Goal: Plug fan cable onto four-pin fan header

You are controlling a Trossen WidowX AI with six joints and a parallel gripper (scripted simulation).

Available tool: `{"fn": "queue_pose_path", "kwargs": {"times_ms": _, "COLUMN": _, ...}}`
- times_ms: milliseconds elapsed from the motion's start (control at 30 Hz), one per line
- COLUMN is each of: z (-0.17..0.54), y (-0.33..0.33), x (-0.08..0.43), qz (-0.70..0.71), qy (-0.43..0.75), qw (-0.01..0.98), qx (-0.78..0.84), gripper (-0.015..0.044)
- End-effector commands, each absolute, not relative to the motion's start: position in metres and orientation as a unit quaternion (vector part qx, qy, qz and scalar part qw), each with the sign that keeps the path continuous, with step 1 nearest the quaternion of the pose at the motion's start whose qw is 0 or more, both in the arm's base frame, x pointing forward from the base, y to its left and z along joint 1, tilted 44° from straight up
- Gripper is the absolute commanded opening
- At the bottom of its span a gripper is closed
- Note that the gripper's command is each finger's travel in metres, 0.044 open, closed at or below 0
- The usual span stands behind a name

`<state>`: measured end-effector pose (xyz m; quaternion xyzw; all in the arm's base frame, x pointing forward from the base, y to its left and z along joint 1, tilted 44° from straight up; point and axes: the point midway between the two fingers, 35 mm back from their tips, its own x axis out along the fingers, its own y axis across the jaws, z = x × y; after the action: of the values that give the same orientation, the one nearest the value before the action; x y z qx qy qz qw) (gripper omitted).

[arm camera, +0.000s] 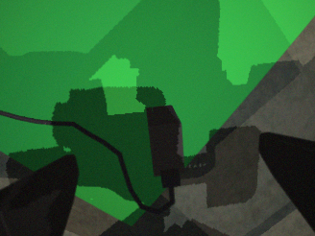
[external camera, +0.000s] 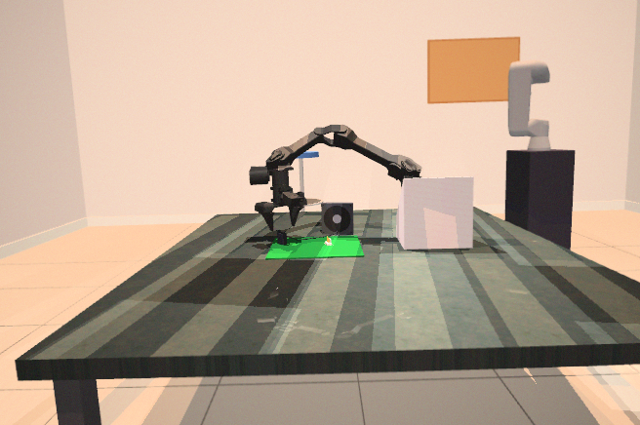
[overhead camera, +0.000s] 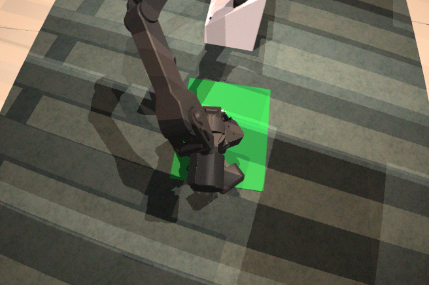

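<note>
A: Black plug (external camera: 281,238) (arm camera: 164,140) is sitting on the bright green board (overhead camera: 254,174) (external camera: 315,250) (arm camera: 192,43), near one corner. Anyone see if the claw (overhead camera: 233,159) (external camera: 282,228) (arm camera: 170,153) has it?

B: Nope, nothing in it. The claw's spread really wide, pointing down over that corner, one dark finger each side of the plug in the wrist view, with gaps both sides.

A: So it's not plugged in?

B: Not from here. The little pale header (external camera: 328,241) is further along the board, well apart from the plug. The thin black cable (arm camera: 97,138) bends round beside the plug in a loop and runs off across the board.

A: And the fan (external camera: 337,218)?

B: Standing upright behind the board, dark square frame, pale hub. The arm (overhead camera: 161,63) (external camera: 369,146) reaches over from the white box (overhead camera: 233,31) (external camera: 439,213). From the top, the arm hides the plug and header, so I'm going by the other two views.
</note>
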<state>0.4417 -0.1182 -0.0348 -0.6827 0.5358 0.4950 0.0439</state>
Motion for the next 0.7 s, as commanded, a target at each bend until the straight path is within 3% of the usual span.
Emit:
{"fn": "queue_pose_path", "kwargs": {"times_ms": 0, "z": -0.037, "y": -0.12, "x": 0.442, "qz": 0.494, "qy": 0.534, "qw": 0.04, "qx": -0.685, "gripper": 0.044}}
{"fn": "queue_pose_path", "kwargs": {"times_ms": 667, "z": -0.06, "y": -0.143, "x": 0.44, "qz": 0.494, "qy": 0.534, "qw": 0.039, "qx": -0.685, "gripper": 0.044}}
